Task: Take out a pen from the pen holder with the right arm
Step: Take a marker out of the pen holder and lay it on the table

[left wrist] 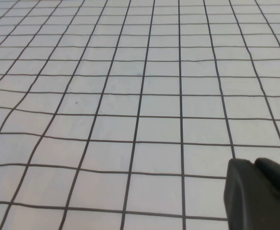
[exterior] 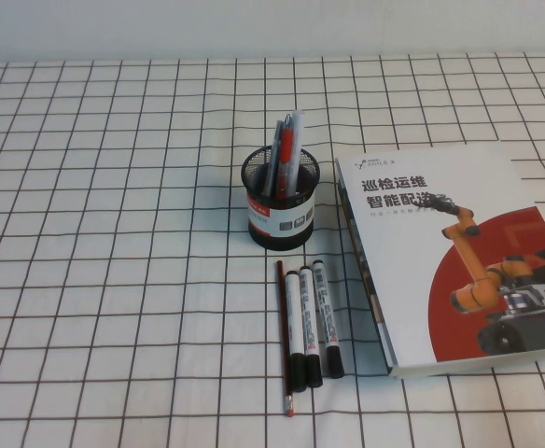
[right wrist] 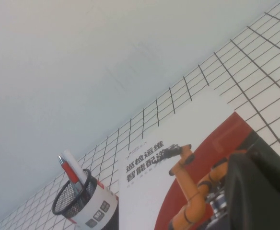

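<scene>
Pens in holder left of book; right gripper closed near book; left gripper over cloth, state unclear.

A white cloth with a black grid covers the worktop. On its right side a flat white box lies, printed with Chinese characters and an orange robot arm on red. Just left of it, black-capped markers lie side by side beside a dark red pencil.
</scene>
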